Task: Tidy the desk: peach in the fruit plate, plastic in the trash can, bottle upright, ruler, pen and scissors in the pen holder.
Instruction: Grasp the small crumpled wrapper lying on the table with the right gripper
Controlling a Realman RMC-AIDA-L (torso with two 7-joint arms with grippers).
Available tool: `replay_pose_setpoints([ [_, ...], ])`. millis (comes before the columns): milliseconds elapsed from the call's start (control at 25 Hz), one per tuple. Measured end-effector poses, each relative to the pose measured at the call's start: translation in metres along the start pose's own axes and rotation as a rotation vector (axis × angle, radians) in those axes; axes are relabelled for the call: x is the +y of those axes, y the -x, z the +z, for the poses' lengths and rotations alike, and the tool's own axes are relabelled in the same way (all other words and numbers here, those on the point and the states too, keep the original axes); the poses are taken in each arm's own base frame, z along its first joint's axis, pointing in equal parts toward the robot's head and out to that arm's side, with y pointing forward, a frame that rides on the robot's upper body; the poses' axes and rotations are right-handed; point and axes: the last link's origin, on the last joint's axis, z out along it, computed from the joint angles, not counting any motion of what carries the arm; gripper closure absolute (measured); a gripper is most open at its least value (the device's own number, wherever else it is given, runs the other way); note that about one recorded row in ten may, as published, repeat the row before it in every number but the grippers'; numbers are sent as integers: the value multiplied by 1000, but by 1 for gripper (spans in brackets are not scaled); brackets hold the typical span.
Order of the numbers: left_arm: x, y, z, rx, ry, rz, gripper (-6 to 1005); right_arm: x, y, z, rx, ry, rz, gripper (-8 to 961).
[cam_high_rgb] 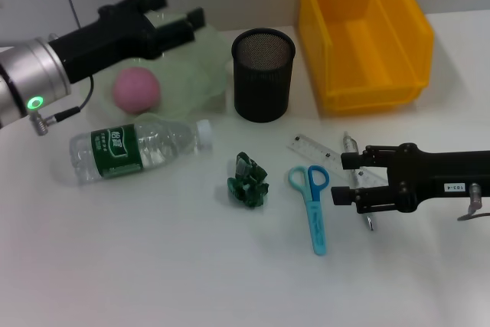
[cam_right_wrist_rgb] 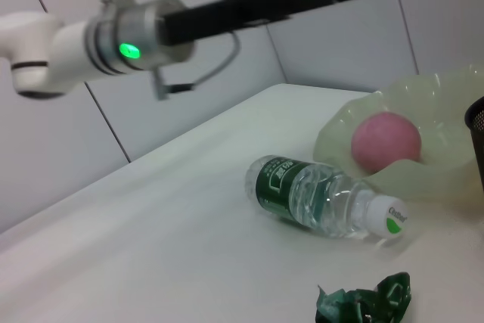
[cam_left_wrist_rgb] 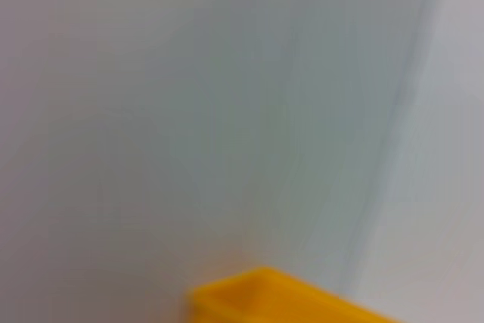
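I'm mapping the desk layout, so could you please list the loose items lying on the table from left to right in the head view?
Water bottle → crumpled green plastic → blue scissors → clear ruler.

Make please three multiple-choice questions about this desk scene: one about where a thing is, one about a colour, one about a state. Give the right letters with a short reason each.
1. Where is the peach?
A. in the fruit plate
B. in the yellow bin
C. inside the pen holder

2. What colour are the handles of the scissors?
A. red
B. blue
C. black

3. How does the bottle stand?
A. upright, with the cap on top
B. upside down in the bin
C. lying on its side on the table

Answers:
1 A: the pink peach rests in the pale green plate, under the left pincer.
2 B: the loops and blades' cover are light blue, lying beside the right pincer.
3 C: its white cap points sideways toward the black pen holder.
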Motion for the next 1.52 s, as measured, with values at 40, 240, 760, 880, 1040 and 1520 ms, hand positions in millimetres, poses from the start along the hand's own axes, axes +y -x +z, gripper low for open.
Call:
replay_pose_setpoints([
  [40, 8, -5, -5, 1, 77, -30, 155, 0, 0, 0, 0, -1, 0, 227],
  [240, 49, -16, -34, -108, 455, -79, 156, -3, 5, -1, -5, -4, 2, 230],
  [760, 75, 32, -70, -315, 619, -69, 157, -5, 47, 1, 72, 28, 48, 237],
  [880, 73, 34, -74, -313, 608, -68, 157, -6, 65, 3, 121, 21, 67, 238],
  [1040, 71, 38, -80, -319, 593, -77, 157, -2, 103, 14, 247, 16, 71, 240],
  [1520, 68, 43, -82, -333, 562, -81, 158, 13, 163, 86, 607, -53, -5, 247],
])
